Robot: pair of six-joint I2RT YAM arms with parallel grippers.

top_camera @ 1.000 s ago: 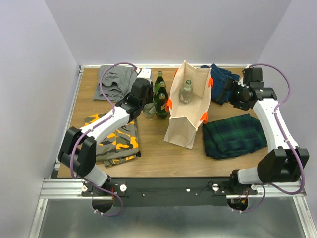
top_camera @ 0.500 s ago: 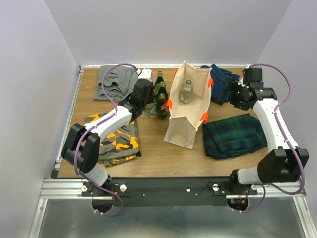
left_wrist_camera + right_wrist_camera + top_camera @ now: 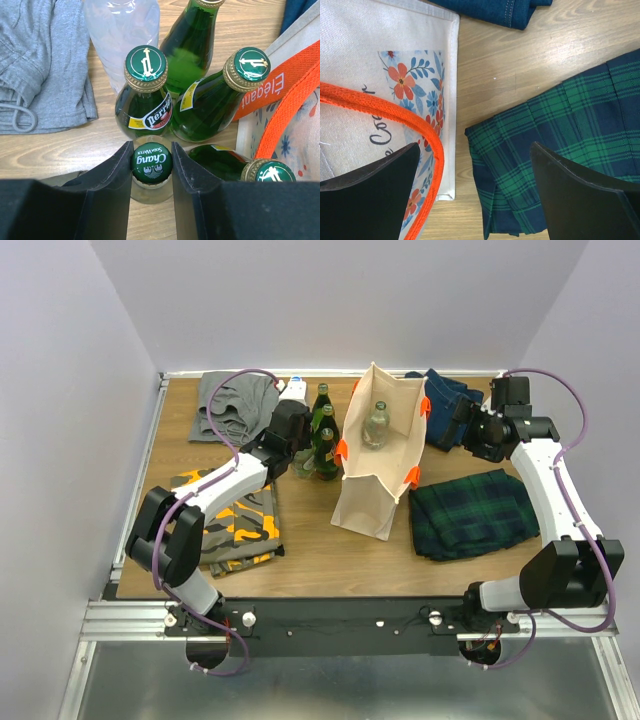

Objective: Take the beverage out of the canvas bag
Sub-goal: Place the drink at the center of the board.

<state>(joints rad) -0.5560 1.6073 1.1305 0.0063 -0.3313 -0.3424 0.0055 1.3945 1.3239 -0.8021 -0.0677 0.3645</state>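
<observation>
The cream canvas bag (image 3: 372, 480) with orange handles stands open mid-table, and a clear bottle, the beverage (image 3: 376, 424), stands upright inside it. Left of the bag, my left gripper (image 3: 301, 452) is shut on the neck of a clear glass soda bottle with a green cap (image 3: 151, 159). That bottle stands on the wood among several green glass bottles (image 3: 145, 95). The bag's orange handle (image 3: 280, 95) shows at the right of the left wrist view. My right gripper (image 3: 463, 426) hangs open beside the bag's right wall (image 3: 375, 45), with nothing between its fingers.
A clear plastic water bottle (image 3: 120, 30) stands behind the green ones. Folded clothes ring the bag: a grey garment (image 3: 232, 405) at back left, an orange camouflage one (image 3: 235, 522) at front left, jeans (image 3: 448, 400) at back right, a green plaid cloth (image 3: 560, 145) at front right.
The left arm's elbow has swung a little to the right while its gripper stays shut on the soda bottle. The right arm has not moved.
</observation>
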